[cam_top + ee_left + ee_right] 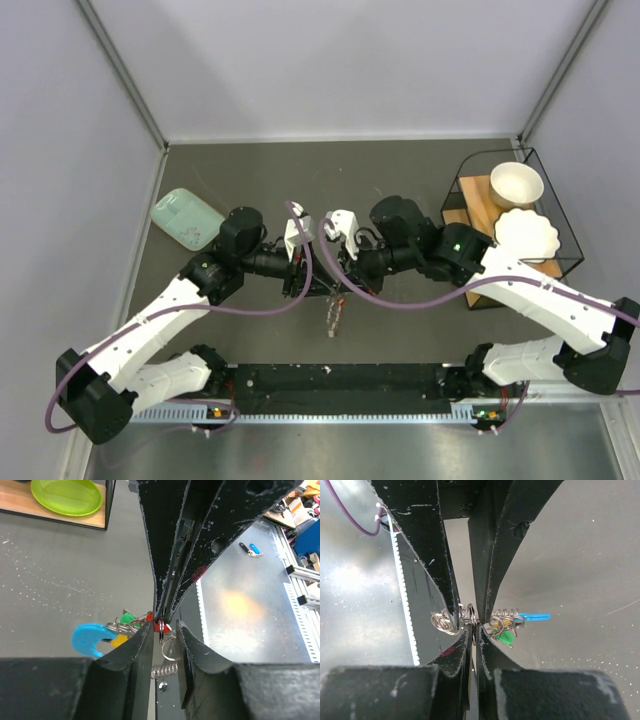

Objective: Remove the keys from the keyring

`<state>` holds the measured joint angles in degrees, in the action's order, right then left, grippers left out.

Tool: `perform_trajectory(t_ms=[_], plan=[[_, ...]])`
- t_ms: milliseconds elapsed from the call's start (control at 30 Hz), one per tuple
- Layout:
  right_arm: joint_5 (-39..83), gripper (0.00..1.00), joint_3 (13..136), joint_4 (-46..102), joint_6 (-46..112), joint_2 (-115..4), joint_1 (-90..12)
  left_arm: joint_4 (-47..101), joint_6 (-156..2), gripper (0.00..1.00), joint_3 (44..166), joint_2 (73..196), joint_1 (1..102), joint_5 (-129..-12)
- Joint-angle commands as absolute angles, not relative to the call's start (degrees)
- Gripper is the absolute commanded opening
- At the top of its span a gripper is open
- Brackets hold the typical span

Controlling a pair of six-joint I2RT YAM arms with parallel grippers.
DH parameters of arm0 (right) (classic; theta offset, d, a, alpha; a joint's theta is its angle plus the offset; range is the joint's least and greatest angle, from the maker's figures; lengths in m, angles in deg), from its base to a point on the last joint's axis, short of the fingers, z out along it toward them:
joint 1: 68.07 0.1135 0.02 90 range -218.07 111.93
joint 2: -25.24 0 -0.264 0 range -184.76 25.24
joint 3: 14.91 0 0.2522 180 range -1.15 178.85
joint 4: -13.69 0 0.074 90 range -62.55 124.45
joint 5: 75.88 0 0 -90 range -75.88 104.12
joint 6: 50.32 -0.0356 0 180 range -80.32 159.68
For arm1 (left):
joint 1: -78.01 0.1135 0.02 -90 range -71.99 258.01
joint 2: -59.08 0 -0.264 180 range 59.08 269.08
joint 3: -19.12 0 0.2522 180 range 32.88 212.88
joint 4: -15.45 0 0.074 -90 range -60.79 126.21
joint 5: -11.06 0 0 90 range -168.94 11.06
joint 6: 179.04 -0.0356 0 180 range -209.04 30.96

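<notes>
Dark grey table point(400, 170), pale walls point(60, 150); right fingers point(492, 652) tight on keyring point(469, 612), left fingers point(135, 655) slightly apart.

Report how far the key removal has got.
Done: nothing visible; the green key and red key are bunched with the blue loop. In hand: right pincer shut on the metal rings, left pincer open around one of them. Left: freeing every key.

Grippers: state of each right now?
Left gripper: open, jaws straddling a wire ring of the key bunch.
Right gripper: shut on the key bunch.
</notes>
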<state>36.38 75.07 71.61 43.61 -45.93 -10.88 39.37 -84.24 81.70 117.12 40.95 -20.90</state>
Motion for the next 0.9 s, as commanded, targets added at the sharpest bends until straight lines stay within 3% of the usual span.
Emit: perform_trajectory(t_ms=[0,100,333,367,467,867], plan=[[37.85,0.00,78.39,68.58,43.38,-46.21,-11.38,35.37,-83.15,0.26,83.33,116.91,41.01,-19.00],[37.76,0.00,78.13,68.41,43.20,-46.30,-11.47,35.28,-83.41,0.00,83.33,116.82,41.01,-19.44],[35.56,0.00,77.60,67.00,41.88,-45.51,-11.47,31.68,-82.63,0.00,81.58,115.51,41.01,-20.67],[35.30,0.07,77.16,66.83,41.88,-45.33,-11.38,30.46,-81.93,0.00,80.79,114.72,41.10,-21.02],[34.42,0.13,74.88,65.77,41.79,-44.28,-11.47,26.41,-79.20,0.00,80.26,113.31,41.19,-22.15],[33.45,0.17,70.57,62.87,41.71,-41.38,-11.56,25.00,-78.14,0.00,79.82,111.37,41.54,-24.10]])
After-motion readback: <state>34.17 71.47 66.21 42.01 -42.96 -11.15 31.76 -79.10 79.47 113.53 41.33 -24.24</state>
